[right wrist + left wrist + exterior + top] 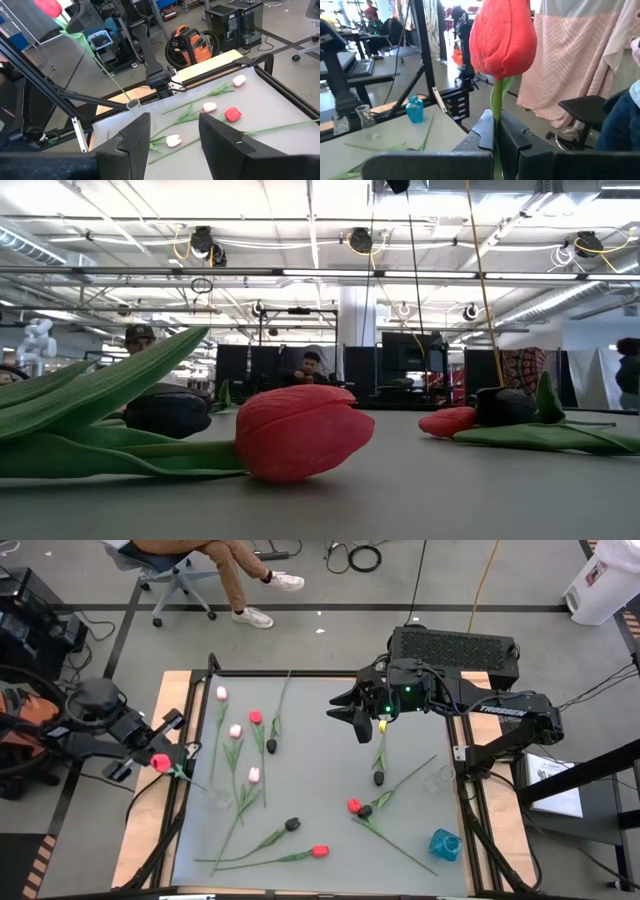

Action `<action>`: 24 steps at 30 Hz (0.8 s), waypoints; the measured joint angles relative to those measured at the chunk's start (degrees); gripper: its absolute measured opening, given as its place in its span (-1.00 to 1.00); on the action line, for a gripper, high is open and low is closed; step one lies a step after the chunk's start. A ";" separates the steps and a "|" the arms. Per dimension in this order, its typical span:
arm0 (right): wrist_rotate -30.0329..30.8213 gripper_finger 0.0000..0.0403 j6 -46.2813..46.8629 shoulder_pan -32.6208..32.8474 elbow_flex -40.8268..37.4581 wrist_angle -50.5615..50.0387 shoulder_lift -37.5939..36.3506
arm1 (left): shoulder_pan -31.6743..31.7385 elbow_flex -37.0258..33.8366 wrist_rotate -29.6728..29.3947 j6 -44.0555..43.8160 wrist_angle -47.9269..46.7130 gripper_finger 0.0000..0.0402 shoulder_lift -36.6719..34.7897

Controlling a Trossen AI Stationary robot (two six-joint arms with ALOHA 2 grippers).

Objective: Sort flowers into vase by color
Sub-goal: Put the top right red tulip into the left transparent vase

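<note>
Closest in the low view: a red tulip (300, 432) lying flat on the counter (320, 780), one of three red heads resting there beside three pink and four black. At the counter's left edge: left pincer (172, 762) clamped on a fourth red tulip (502, 37), its stem running down into a small clear vase (133, 104). Over the counter's far middle: right pincer (355, 720), fingers parted, holding nothing; near the right edge a second clear vase (437, 780) and one blue vase (445, 843).

Grey table (320, 840) with a dark frame, and flowers scattered flat across it: three pink tulips (235, 731) on the left with a red tulip (255, 717) among them, another red tulip (320, 851) near the front edge, black-headed tulips (292, 825) mid-table. A small clear glass vase (436, 780) and a blue vase (445, 844) stand at right, another clear vase (216, 797) at left.
</note>
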 joint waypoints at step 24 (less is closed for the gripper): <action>-0.02 -0.21 0.00 -0.01 0.00 0.00 0.00 | -0.25 -4.18 -1.22 1.85 0.49 -0.98 -0.35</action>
